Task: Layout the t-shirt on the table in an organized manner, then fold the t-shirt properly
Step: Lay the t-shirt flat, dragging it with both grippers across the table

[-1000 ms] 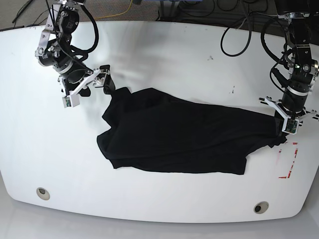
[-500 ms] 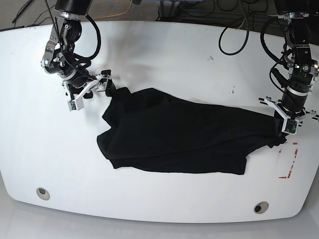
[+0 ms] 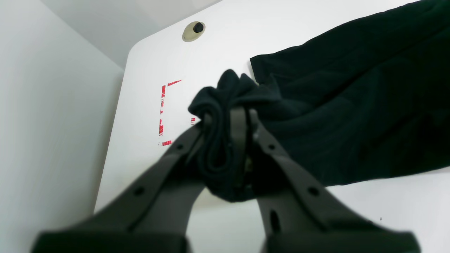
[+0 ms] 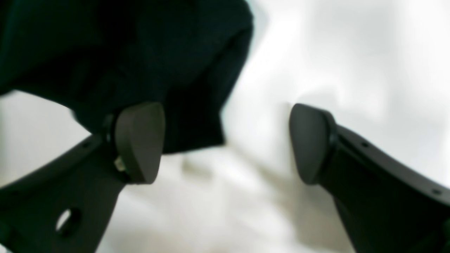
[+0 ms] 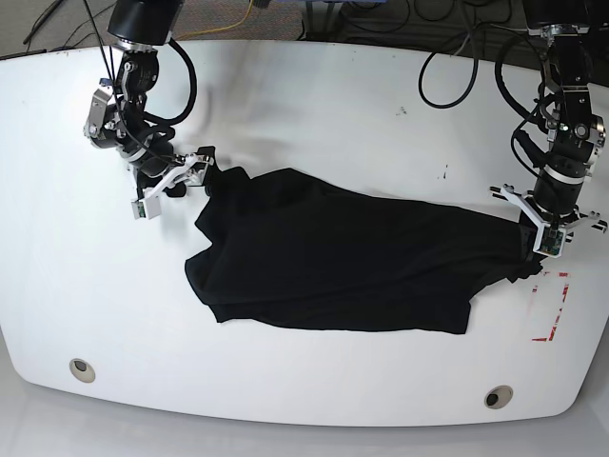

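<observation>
The black t-shirt [image 5: 333, 257] lies crumpled across the middle of the white table [image 5: 314, 105]. My left gripper [image 5: 529, 246], at the base view's right, is shut on the shirt's right end. In the left wrist view a wad of fabric [image 3: 225, 105] is bunched between that gripper's [image 3: 228, 130] pinched fingers, well above the tabletop. My right gripper [image 5: 195, 171] stands open at the shirt's upper-left corner. In the blurred right wrist view, the right gripper's [image 4: 225, 142] fingers are wide apart. The t-shirt's edge [image 4: 123, 52] sits behind the left finger [image 4: 139, 140] and reaches partly into the gap.
A red rectangular outline [image 5: 552, 305] is marked on the table just below the left gripper, also visible as the red outline [image 3: 163, 112]. Round holes [image 5: 82, 369] [image 5: 498, 397] sit near the front edge. Black cables [image 5: 457, 57] hang over the table's back edge.
The right arm has swung in and lowered its open gripper toward the shirt's upper-left corner. The left gripper has barely moved, still clamped on the fabric.
</observation>
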You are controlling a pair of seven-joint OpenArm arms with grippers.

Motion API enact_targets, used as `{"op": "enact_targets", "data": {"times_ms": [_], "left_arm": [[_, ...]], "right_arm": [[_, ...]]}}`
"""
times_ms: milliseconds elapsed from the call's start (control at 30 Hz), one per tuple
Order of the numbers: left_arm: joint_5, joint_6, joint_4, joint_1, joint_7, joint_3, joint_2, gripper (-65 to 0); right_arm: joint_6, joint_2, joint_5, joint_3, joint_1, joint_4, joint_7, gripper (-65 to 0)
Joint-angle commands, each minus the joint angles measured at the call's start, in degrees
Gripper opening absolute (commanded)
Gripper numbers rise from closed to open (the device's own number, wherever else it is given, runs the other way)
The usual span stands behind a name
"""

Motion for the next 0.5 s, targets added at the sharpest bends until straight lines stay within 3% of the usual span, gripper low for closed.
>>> {"op": "enact_targets", "data": {"times_ms": [0, 467], "left_arm": [[-0.19, 0.49, 1.01, -0.68, -1.80, -0.27, -0.84, -65.0], [-0.19, 0.49, 1.01, -0.77, -1.80, -0.27, -0.84, -65.0]], "right_arm": [[0.47, -0.45, 1.84, -0.18, 0.45, -0.04, -0.33, -11.5], [0.47, -3.71, 2.37, -0.35, -1.31, -2.50, -0.33, -11.6]]}}
